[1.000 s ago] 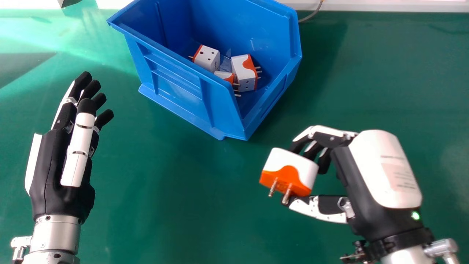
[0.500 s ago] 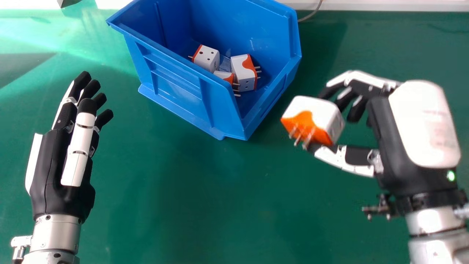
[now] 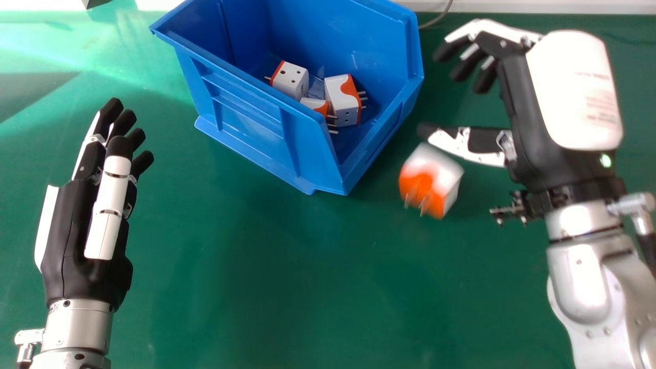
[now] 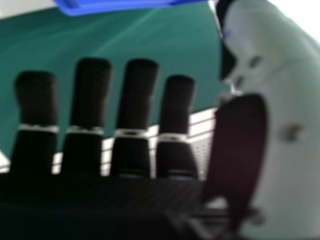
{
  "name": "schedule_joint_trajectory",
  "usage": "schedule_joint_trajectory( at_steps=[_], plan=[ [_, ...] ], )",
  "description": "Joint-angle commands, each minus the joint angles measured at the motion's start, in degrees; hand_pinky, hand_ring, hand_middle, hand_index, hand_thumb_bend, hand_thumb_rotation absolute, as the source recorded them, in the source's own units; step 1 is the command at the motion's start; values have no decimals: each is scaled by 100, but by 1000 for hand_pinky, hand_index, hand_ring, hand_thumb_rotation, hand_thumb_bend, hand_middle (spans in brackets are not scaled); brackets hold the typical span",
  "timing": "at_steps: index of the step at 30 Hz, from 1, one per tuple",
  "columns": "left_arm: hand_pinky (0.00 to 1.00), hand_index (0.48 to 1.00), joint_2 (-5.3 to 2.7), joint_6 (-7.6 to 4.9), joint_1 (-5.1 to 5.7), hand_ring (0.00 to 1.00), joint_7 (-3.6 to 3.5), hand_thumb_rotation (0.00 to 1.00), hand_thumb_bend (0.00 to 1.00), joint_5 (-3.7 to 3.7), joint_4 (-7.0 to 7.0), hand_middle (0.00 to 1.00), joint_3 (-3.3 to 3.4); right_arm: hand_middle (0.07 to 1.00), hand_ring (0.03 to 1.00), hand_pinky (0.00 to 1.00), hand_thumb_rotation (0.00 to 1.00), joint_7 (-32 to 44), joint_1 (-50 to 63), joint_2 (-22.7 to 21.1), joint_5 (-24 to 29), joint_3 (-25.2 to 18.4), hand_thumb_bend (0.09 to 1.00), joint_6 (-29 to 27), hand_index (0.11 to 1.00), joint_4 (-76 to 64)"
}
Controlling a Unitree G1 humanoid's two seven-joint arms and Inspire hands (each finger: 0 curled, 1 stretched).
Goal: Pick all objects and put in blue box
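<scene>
The blue box (image 3: 246, 123) looks like smooth, glossy plastic; the plug adapters (image 3: 342, 100) have sleek plastic shells and shiny metal pins (image 3: 362, 93). The left hand (image 3: 77, 230) and right hand (image 3: 569, 92) pair matt black with glossy, plastic-looking white panels. The forearms (image 3: 79, 328) look like satin metal, and the tabletop (image 3: 256, 287) is smooth, with a soft sheen.
</scene>
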Motion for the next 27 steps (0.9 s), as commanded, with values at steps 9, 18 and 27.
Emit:
schedule_joint_trajectory(
  at_steps=[9, 18, 27],
  plan=[
    [931, 937, 42, -58, 13, 948, -16, 747, 457, -10, -170, 953, 19, 492, 400, 284, 0, -236, -1112, 241, -221, 372, 486, 303, 560, 803],
    [925, 937, 63, -115, 4, 945, -23, 753, 445, 25, -131, 952, 31, 485, 394, 279, 0, -332, -1220, 223, -172, 487, 486, 348, 554, 914],
    [898, 926, 75, -63, -41, 931, -18, 746, 461, 15, -123, 941, 27, 485, 394, 279, 0, -401, -1161, 174, -148, 507, 486, 327, 552, 918]
  ],
)
